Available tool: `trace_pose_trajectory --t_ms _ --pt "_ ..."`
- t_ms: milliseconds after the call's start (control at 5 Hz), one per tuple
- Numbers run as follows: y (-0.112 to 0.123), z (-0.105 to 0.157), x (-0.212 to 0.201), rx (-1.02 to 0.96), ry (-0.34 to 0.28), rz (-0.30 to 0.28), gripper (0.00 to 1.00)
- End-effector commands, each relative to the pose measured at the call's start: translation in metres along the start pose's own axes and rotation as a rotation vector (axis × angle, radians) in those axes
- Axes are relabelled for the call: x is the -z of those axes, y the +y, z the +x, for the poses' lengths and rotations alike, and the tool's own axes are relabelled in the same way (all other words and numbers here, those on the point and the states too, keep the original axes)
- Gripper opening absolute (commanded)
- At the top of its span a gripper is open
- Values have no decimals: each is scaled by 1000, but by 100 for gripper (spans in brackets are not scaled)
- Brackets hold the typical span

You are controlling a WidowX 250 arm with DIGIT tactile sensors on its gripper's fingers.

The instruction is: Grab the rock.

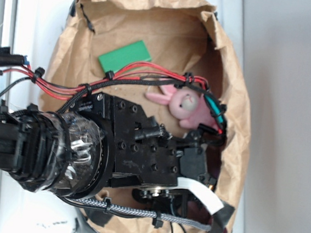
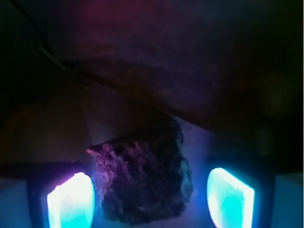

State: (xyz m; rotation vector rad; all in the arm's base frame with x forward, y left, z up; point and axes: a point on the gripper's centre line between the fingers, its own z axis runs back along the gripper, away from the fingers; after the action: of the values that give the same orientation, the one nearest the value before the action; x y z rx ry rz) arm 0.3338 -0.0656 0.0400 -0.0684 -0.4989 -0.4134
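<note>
Gripper (image 2: 149, 197) open, pads straddling the rock (image 2: 142, 175) low in the paper bag (image 1: 239, 102), left pad touching or nearly so, right one apart; risk: uneven closure could roll the irregular lump out.

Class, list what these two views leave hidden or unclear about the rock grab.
- Exterior: the rock is hidden behind the gripper.
- Wrist: the rock is in view whole, but whether either lit finger touches it is unclear.
- Exterior: part of the pink bunny is covered by cables.
</note>
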Motion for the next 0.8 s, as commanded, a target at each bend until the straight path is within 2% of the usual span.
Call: trace_pose_trajectory --t_ms 0,200,400,600 --pt "-8 15 3 59 -11 -56 100" --pt "-7 17 2 60 -22 -71 100" --pt "-4 19 1 31 -19 -60 0" --pt "1 21 -3 18 9 -31 0"
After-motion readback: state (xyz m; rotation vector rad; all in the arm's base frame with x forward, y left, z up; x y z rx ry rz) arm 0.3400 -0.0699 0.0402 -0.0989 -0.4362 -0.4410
